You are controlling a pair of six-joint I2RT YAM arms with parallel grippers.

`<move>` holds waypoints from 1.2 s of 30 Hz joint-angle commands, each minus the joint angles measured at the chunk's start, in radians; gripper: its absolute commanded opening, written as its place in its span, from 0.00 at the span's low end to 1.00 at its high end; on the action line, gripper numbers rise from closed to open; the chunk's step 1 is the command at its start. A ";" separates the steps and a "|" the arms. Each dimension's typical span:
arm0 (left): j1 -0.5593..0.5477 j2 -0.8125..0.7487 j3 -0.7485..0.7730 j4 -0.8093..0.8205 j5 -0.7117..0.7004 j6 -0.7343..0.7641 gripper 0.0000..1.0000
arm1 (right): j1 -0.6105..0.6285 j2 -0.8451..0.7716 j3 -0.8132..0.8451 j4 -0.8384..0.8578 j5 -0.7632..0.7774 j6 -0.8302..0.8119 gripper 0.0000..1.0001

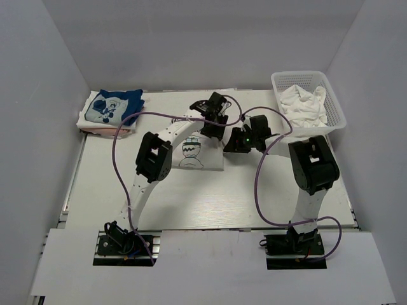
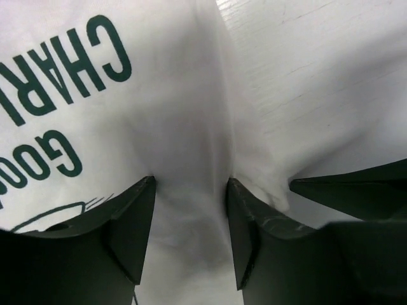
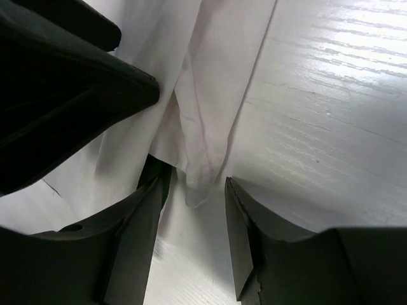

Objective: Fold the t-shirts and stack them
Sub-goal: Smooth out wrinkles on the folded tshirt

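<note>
The white Charlie Brown t-shirt (image 1: 198, 154) lies flat mid-table, print up. Its dark green letters show in the left wrist view (image 2: 70, 70). My left gripper (image 1: 213, 126) is open at the shirt's far right edge, its jaws straddling a raised fold of white cloth (image 2: 191, 184). My right gripper (image 1: 237, 141) is open just right of it, jaws on either side of the shirt's folded corner (image 3: 192, 184) on the table. The white-and-blue cartoon t-shirt (image 1: 113, 107) lies folded at the back left on a pale folded layer (image 1: 98, 128); I cannot tell if that layer is pink.
A white basket (image 1: 335, 95) holding crumpled white cloth (image 1: 304, 103) stands at the back right. Purple cables (image 1: 116, 152) loop off both arms. The two grippers are close together; each one's finger shows in the other's wrist view (image 2: 356, 190) (image 3: 63, 82).
</note>
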State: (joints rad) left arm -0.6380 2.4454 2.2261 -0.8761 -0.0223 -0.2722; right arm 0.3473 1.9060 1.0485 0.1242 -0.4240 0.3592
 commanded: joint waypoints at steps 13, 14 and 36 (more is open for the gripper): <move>-0.019 -0.016 0.029 0.062 0.027 0.044 0.00 | -0.002 0.060 0.059 0.043 0.054 0.018 0.43; -0.019 -0.016 0.029 0.071 0.027 0.044 0.00 | -0.001 0.064 0.054 0.048 0.054 0.017 0.33; -0.019 -0.296 -0.192 0.227 0.015 0.014 0.00 | -0.001 -0.013 -0.101 0.526 -0.130 0.156 0.00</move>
State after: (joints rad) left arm -0.6521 2.2475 2.0533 -0.6853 -0.0074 -0.2523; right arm 0.3473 1.8629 0.9249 0.5304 -0.4988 0.4839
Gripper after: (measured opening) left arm 0.029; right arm 0.012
